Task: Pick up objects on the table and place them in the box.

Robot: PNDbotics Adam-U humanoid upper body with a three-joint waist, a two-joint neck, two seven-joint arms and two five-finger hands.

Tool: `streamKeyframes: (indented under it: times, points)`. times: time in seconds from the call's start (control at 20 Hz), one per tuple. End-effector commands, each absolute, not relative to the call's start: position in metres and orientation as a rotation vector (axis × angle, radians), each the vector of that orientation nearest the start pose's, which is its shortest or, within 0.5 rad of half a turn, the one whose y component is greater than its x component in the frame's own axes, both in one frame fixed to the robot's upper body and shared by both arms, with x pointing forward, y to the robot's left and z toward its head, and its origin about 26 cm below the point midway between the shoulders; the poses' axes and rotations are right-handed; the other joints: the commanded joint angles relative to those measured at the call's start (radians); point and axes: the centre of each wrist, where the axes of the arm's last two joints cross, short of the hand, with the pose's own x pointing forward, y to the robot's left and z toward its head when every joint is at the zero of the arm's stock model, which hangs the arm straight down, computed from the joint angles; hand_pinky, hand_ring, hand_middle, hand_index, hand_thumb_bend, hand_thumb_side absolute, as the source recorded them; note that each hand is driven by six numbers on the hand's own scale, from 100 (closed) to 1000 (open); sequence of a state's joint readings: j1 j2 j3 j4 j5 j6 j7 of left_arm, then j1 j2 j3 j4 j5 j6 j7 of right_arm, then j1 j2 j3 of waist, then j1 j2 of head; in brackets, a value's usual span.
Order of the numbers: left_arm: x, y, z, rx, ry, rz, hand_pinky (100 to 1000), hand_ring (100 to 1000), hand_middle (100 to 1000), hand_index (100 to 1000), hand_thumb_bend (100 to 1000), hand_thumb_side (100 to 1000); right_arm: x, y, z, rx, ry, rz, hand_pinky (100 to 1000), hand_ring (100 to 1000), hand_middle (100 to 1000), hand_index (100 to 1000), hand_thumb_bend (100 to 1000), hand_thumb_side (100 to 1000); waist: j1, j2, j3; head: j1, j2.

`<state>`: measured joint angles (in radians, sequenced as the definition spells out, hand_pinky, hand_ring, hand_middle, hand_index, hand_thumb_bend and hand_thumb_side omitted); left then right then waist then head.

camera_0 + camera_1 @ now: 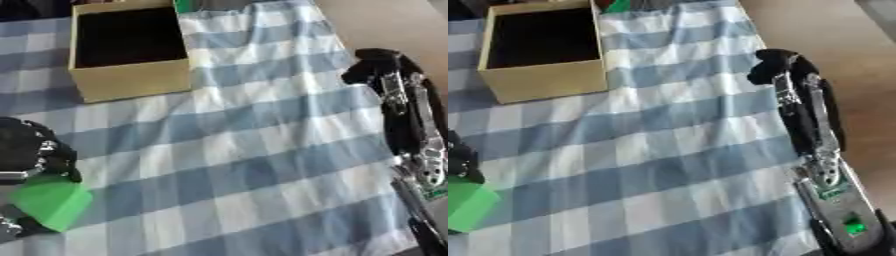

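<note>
Blue-and-white checked cloth (254,165): spread over the whole work area, wrinkled in places, bare wooden surface (394,25) showing past its far right edge.

Broad middle stretch of cloth between box and both hands: nothing lying on it, nothing standing across the way to the box.

Cardboard box (131,77): far left on the cloth, upright, open at the top, tan walls. Inside dark and in shadow; contents cannot be told.

Small green thing (619,5): at the far edge just right of the box's back corner, mostly cut off; only colour made out.

Green block (52,202): near lower left corner, well apart from the box, tilted. Touching the left hand (31,155), which sits right above and against it with black fingers curled at its upper edge; whether lifted clear of the cloth cannot be told.

Right hand (776,62): at the right edge of the cloth, forearm running down to the lower right corner. Fingers bent inward, holding nothing, well apart from block and box.
</note>
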<state>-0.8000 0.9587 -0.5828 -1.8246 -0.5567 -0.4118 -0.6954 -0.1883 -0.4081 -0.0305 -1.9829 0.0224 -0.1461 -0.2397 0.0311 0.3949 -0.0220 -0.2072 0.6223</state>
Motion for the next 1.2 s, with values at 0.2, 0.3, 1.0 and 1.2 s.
streamKeyframes:
  times: [0.2, 0.3, 1.0, 1.2]
  points:
    - [0.315, 0.226, 0.315, -0.739, 1.252, 2.773, 663, 538, 410, 530, 100, 154, 0.287, -0.293, 0.182, -0.396, -2.359, 0.189, 630, 591, 535, 726, 100, 827, -0.001, -0.008, 0.005, -0.008, -0.004]
    - [0.309, 0.224, 0.327, -0.779, 1.299, 2.738, 650, 531, 406, 522, 100, 136, 0.287, -0.294, 0.182, -0.398, -2.36, 0.188, 630, 591, 535, 726, 100, 827, 0.0, -0.011, 0.006, -0.008, -0.002]
    - [0.345, 0.231, 0.38, -0.943, 1.77, 2.633, 631, 509, 385, 484, 100, 132, 0.287, -0.296, 0.187, -0.388, -2.384, 0.183, 630, 592, 537, 726, 100, 824, 0.007, -0.037, -0.012, 0.012, 0.023]
    - [0.37, 0.234, 0.382, -1.012, 1.878, 2.615, 627, 500, 383, 481, 100, 142, 0.288, -0.296, 0.188, -0.378, -2.393, 0.183, 630, 593, 537, 726, 100, 824, 0.009, -0.038, -0.032, 0.029, 0.02]
